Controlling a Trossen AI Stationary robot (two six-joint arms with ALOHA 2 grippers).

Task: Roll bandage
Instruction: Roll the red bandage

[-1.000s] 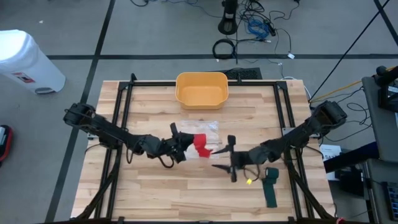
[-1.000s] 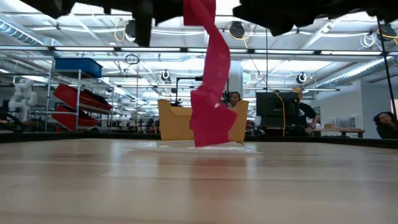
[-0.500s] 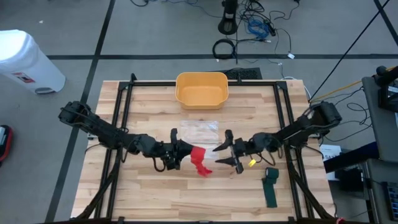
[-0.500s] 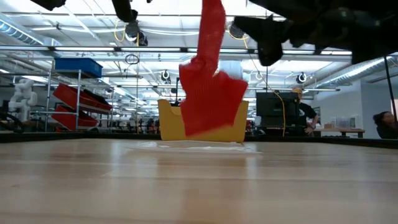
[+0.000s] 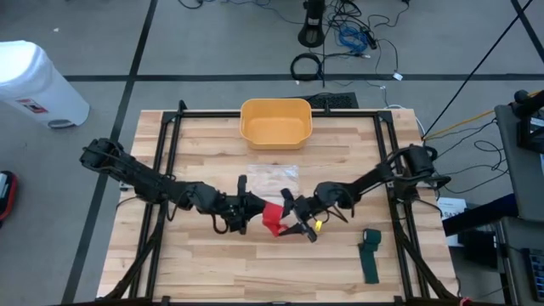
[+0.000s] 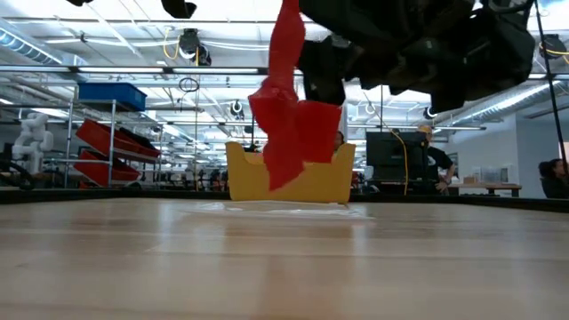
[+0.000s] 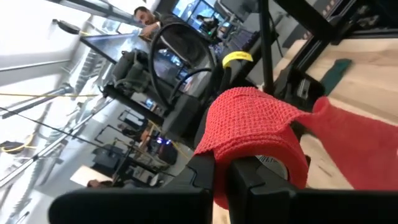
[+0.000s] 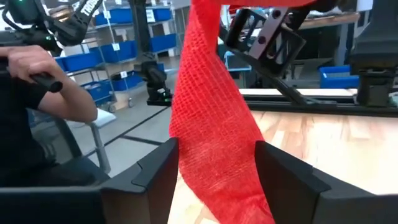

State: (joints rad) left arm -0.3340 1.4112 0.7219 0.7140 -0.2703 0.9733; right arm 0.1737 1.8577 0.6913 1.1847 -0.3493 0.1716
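Left gripper (image 5: 252, 210): fingers are pressing shut on the rolled end of the red bandage (image 5: 272, 218), holding it above the table (image 5: 212, 272).
Right gripper (image 8: 214, 168): fingers are standing wide apart, one on each side of the hanging bandage strip; contact cannot be confirmed.
Red bandage: the roll is sitting between the left fingers; the loose tail is hanging down from there, between the right fingers, clear of the wood in the low view.
Yellow tub (image 5: 275, 121): lying beyond both grippers, at the far table edge.
Green bandage (image 5: 370, 253): lying flat on the table, beside the right arm, well apart from the right gripper.
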